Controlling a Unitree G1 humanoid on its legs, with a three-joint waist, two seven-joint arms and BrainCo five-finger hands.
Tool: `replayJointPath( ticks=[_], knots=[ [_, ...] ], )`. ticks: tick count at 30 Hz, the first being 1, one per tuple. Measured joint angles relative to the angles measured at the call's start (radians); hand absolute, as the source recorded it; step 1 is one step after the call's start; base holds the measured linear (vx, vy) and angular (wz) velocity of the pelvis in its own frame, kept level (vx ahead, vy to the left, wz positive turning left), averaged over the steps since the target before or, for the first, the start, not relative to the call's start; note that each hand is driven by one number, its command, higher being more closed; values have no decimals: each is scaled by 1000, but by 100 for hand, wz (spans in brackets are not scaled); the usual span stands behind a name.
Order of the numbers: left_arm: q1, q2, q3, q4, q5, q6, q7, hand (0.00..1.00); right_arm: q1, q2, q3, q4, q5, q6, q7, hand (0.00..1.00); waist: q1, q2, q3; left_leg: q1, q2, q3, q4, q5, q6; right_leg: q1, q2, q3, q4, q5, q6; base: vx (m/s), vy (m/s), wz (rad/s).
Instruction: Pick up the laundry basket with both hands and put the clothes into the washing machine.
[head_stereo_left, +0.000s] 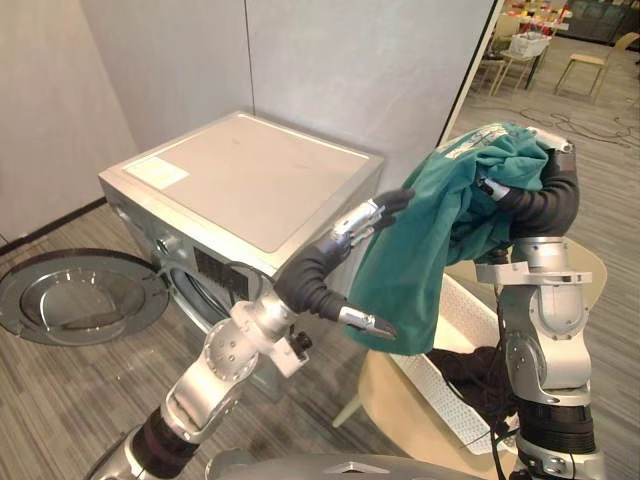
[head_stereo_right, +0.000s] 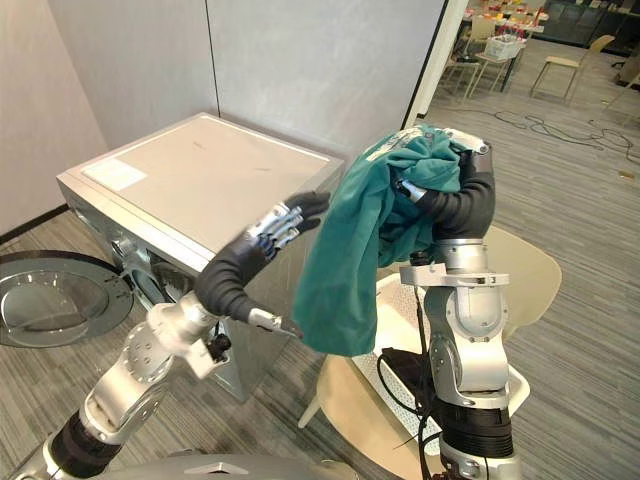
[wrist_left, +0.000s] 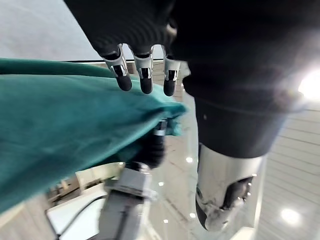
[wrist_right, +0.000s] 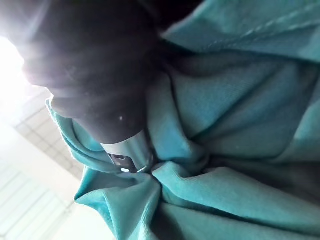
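Note:
My right hand (head_stereo_left: 541, 204) is raised high and shut on a teal garment (head_stereo_left: 420, 250), which drapes over it and hangs down in folds. In the right wrist view a finger (wrist_right: 128, 156) digs into the bunched teal cloth (wrist_right: 240, 110). My left hand (head_stereo_left: 312, 276) is open beside the garment's left edge, with straight fingers (wrist_left: 145, 75) at the cloth (wrist_left: 60, 125) and the thumb (wrist_left: 220, 200) spread apart below. The white laundry basket (head_stereo_left: 452, 318) rests on a beige chair under the garment, with dark clothes (head_stereo_left: 482, 375) inside. The silver washing machine (head_stereo_left: 240, 190) stands to the left, its round door (head_stereo_left: 80, 295) swung open.
The beige chair (head_stereo_right: 530, 270) carrying the basket stands right in front of me, close to the machine's corner. A grey partition wall (head_stereo_left: 350, 60) rises behind the machine. Tables and chairs (head_stereo_left: 525, 45) stand far off at the back right.

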Motion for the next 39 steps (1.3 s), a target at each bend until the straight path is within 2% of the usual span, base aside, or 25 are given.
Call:
replayJointPath(
  ticks=[6,8,9,12,16,20,25,33,36,39],
  knots=[
    [-62,-51,9,234,121,30,-2,0,-2,-6,66,2,75,27,4,100,-3,6,-5,66,-21,9,-133,83,-3,0,10,16,-6,5,-6,-15,-23,-5],
    [-87,-95,58,302,178,36,8,0,-5,-5,113,2,100,33,4,100,-3,6,-5,85,-21,11,-174,113,-2,4,19,16,-12,10,-13,-5,-26,-3],
    [-104,-129,96,351,206,46,31,0,-20,-4,153,6,105,47,4,100,-5,6,-5,100,-22,11,-198,128,0,8,23,15,-12,11,-14,-5,-32,-1],
    [-128,-168,127,407,235,64,78,0,-50,8,208,7,105,67,6,100,-3,6,-9,119,-24,7,-235,147,-2,18,30,9,-16,10,-14,0,-9,5],
    [-139,-202,147,439,230,82,133,0,-83,29,247,30,105,82,3,100,0,5,-9,116,-27,-9,-240,154,3,29,29,-9,-20,6,-7,3,-10,12],
    [-139,-211,156,461,174,107,164,0,-89,38,275,45,105,89,1,100,5,6,-10,110,-27,-23,-246,154,4,32,29,-18,-21,4,-5,-11,-6,9],
    [-139,-216,157,460,122,110,203,0,-89,59,294,45,105,89,-8,100,5,7,-10,94,-29,-44,-246,157,3,32,29,-36,-21,4,-5,-6,-8,12],
    [-139,-217,164,446,75,131,190,0,-90,97,309,46,115,89,-24,100,9,8,-11,77,-33,-54,-247,158,5,25,29,-38,-26,4,-5,-6,-4,5],
    [-141,-228,155,465,80,146,175,0,-120,117,411,63,117,89,-29,100,4,12,-13,67,-32,-52,-247,160,6,10,29,-35,-25,5,-7,1,-3,-1],
    [-202,-291,148,614,123,150,197,0,-172,146,521,140,156,92,-42,100,12,12,-13,59,-32,-50,-247,170,6,1,30,-31,-23,9,-10,0,0,0]
  ],
)
